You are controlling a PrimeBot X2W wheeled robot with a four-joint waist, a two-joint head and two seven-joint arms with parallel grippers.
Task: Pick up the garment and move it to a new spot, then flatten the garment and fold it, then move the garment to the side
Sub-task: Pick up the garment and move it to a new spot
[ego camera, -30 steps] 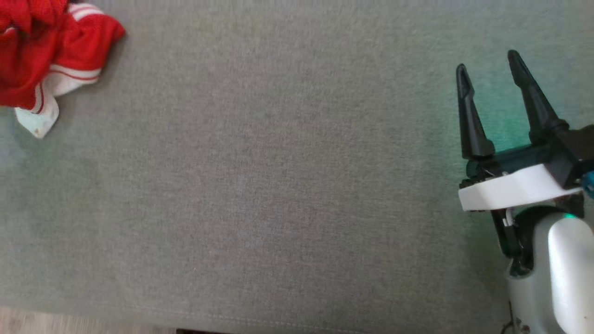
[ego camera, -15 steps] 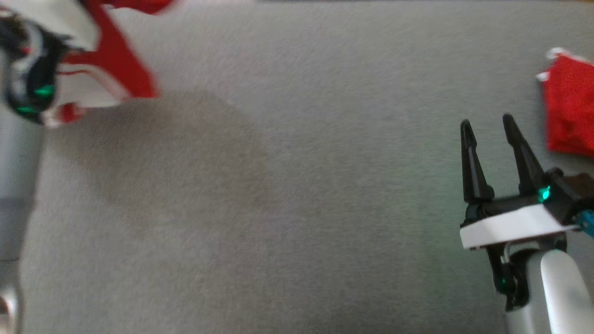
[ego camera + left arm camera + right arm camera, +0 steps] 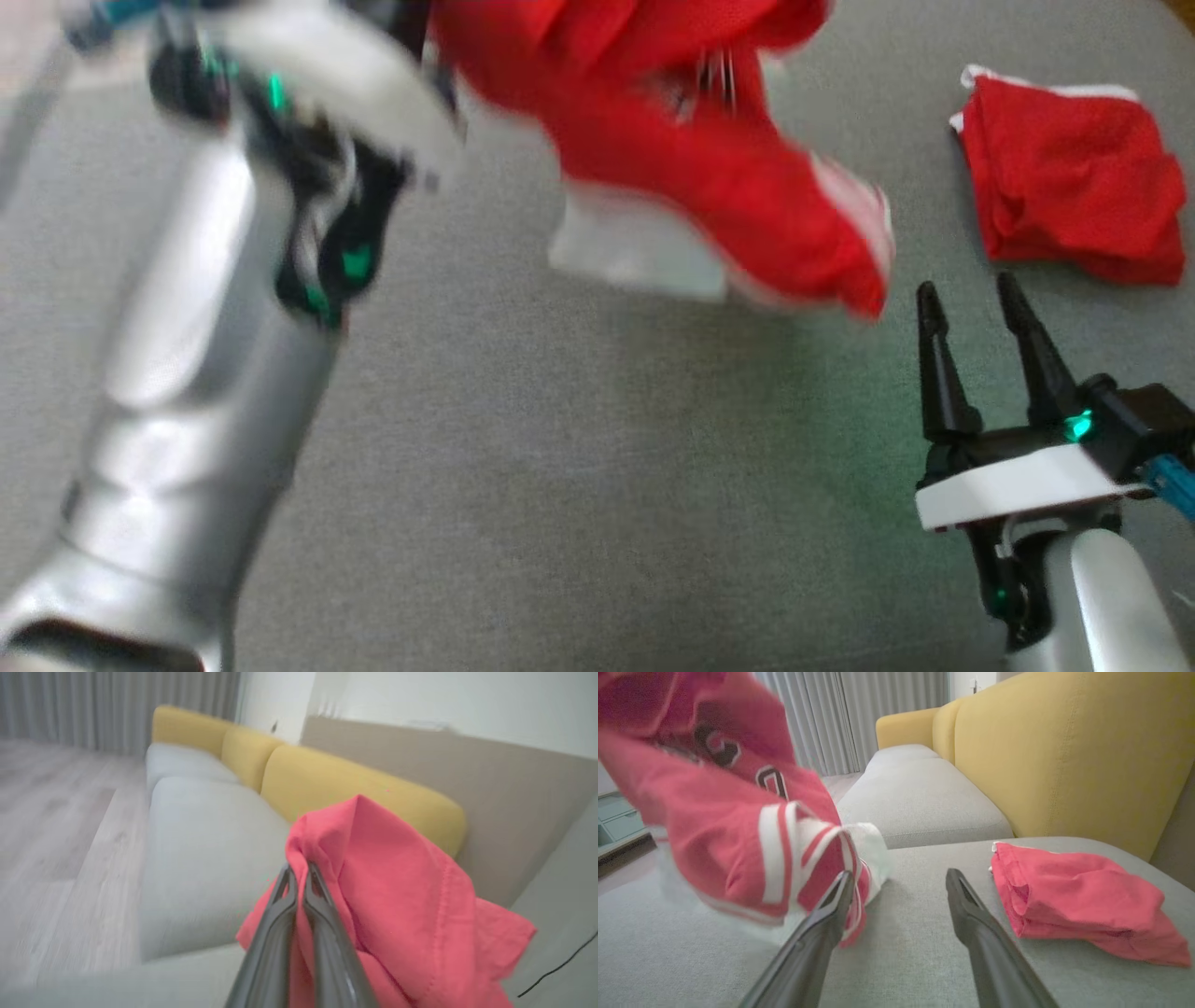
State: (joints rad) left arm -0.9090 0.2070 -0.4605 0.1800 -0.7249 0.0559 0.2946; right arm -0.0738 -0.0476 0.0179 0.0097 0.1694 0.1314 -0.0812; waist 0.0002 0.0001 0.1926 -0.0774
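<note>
The right gripper (image 3: 966,287), at four o'clock in the head view, had two long, tapering black fingers (image 3: 938,373) on a black crossbar (image 3: 1008,446) carrying a small green light (image 3: 1078,427) and, at its three o'clock end, a teal fitting (image 3: 1174,483). Beneath sat a flat white plate (image 3: 1018,485), a black joint (image 3: 1013,579) and a glossy silver forearm (image 3: 1106,607). The left forearm (image 3: 187,420), at eight o'clock, was the same silver, with green lights (image 3: 355,264) in its black wrist (image 3: 322,187). The left gripper (image 3: 299,870) showed smooth dark grey fingers (image 3: 273,933) in its wrist view.

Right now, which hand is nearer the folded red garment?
Right. The right hand is open beside the folded red garment; the left hand is far left, shut on the lifted jersey.
</note>
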